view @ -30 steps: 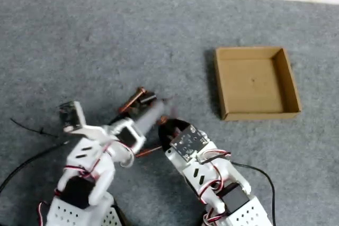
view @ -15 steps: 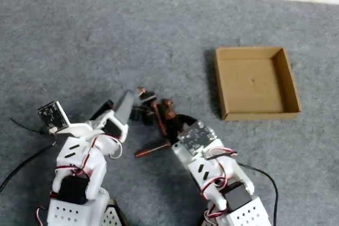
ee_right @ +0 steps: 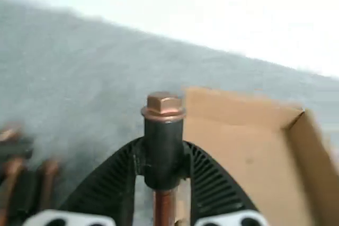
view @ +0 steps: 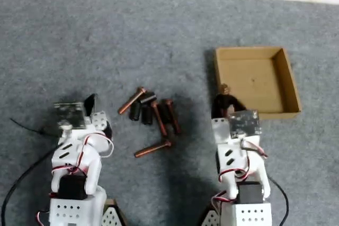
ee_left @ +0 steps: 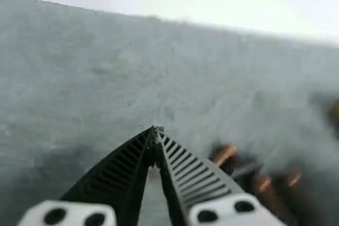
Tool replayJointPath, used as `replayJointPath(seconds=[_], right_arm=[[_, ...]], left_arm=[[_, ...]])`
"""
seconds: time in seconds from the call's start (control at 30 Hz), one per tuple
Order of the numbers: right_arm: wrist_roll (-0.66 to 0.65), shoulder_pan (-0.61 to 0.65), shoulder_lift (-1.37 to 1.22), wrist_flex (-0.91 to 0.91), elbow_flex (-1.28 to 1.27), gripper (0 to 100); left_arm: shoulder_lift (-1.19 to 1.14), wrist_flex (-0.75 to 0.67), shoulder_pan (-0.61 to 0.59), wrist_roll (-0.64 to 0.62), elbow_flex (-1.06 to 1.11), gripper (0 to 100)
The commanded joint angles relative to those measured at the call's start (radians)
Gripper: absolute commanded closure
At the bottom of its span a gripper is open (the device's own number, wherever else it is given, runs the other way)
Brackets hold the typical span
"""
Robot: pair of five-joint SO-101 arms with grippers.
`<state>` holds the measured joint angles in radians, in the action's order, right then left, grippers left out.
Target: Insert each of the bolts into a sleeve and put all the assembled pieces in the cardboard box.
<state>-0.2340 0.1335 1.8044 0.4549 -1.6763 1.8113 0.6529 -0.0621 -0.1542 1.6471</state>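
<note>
Just beside the cardboard box [view: 249, 50], right jaws: closed on an assembled piece [ee_right: 163, 141]; the sleeve is gripped, the bolt head protruding beyond the tips.
Left jaws: shut tip to tip, nothing held; positioned near the pile.
Counter [view: 159, 25]: loose bolts and sleeves [view: 153, 112] are heaped between the arms; one bolt [view: 152, 148] is laid apart.

No text, label, brand, number or sign can be read. The cardboard box [view: 254, 80] is plain brown. The left wrist board [view: 69, 110] and the right wrist board [view: 244, 123] carry marks too small to make out.
</note>
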Motion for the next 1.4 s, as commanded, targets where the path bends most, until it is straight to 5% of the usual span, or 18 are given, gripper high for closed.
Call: replayJointPath(seconds=[0.0,0.3,0.67,0.93,1.17,1.37], right_arm=[[-0.02,-0.016,-0.051,-0.062,-0.022,99.4],[0.089,-0.119,-0.788,-0.257,0.421,99.4],[0.43,-0.246,-1.618,-0.257,0.934,99.4],[0.433,-0.223,-1.784,-0.252,1.021,96.7],[0.431,-0.222,-1.782,-0.251,1.018,61.9],[0.437,-0.205,-1.667,-0.211,0.984,62.3]], left_arm=[[0.013,0.143,0.027,0.299,-0.059,99],[0.013,0.15,0.067,0.318,-0.038,99],[0.013,0.049,0.073,0.316,0.019,99],[0.013,0.049,0.074,0.313,0.018,99],[0.013,0.049,0.074,0.313,0.018,99],[0.013,0.048,0.074,0.313,0.019,99]])
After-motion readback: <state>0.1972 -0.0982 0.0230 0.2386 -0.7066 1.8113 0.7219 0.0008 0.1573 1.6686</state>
